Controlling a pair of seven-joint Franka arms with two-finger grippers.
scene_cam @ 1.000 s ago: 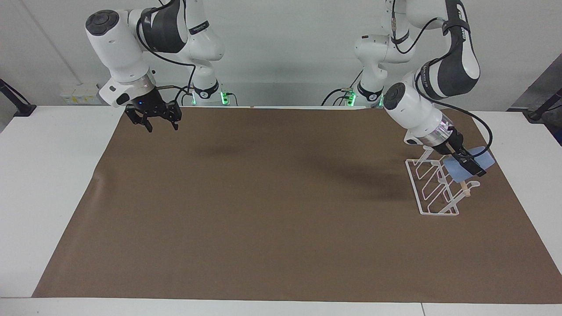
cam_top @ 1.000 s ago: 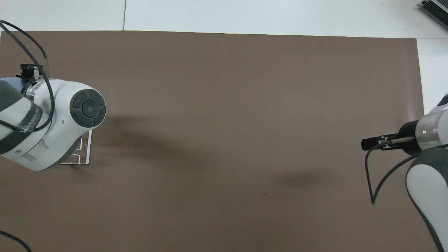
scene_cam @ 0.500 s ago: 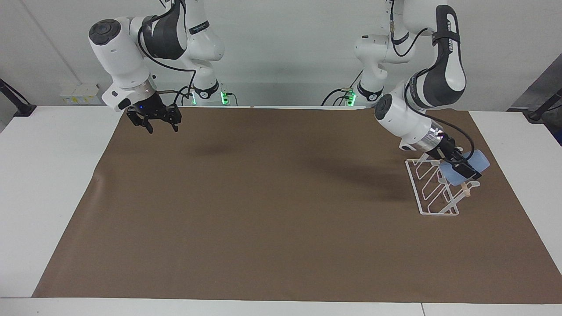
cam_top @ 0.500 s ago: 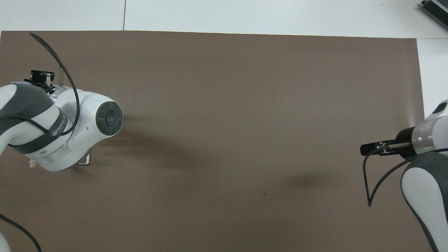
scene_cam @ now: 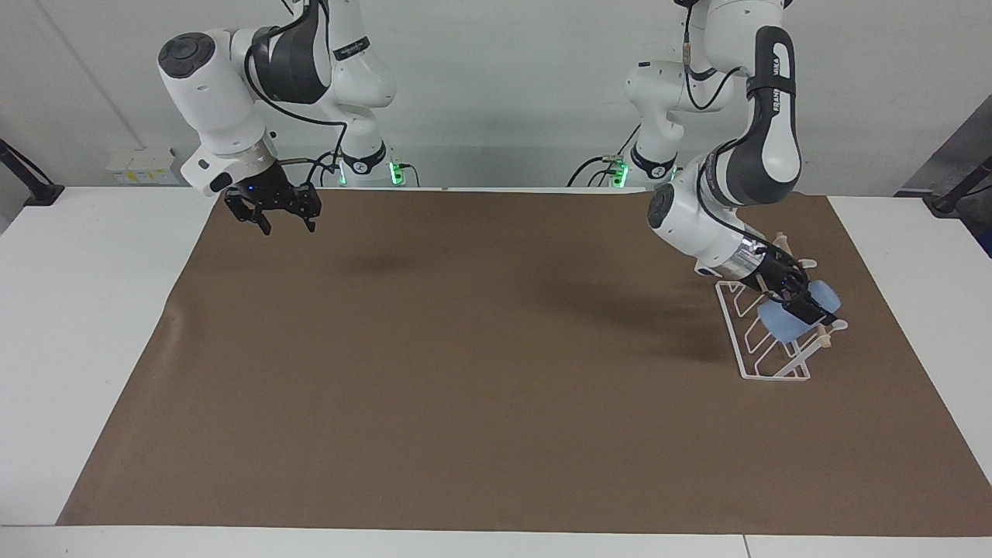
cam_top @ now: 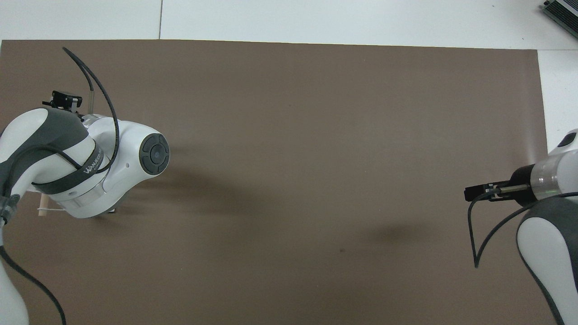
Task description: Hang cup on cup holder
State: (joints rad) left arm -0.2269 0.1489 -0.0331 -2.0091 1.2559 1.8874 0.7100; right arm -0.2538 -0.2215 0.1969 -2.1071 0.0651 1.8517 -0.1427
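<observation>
Quick look for you, op. Your left gripper (scene_cam: 806, 304) is down at the cup holder (scene_cam: 756, 364), mid-height on the right side of the facing view, i.e. the left arm's end of the desk (scene_cam: 93, 310). It's right up against the cup (scene_cam: 779, 324), black tips lying across the blue body. Tbh I can't tell if it's clamped on the cup or already let go, since the wrist and the cup overlap too much from that angle.

The cup is tilted on its side on the slanted prongs, up near the wooden dowel (scene_cam: 823, 338) along the top of the rack. I can't see whether a prong actually goes inside it. The rack sits on the brown mat (scene_cam: 465, 387). In the overhead view the arm covers nearly all of it, and only a dowel end pokes out at the left edge, approx mid-height.

Your right gripper (scene_cam: 271, 217) hangs in the air at the upper left of the facing view, over the mat's corner by the right arm's base. Its fingers (scene_cam: 263, 223) are spread apart w/ nothing between them and nothing touching. That arm is just waiting.
</observation>
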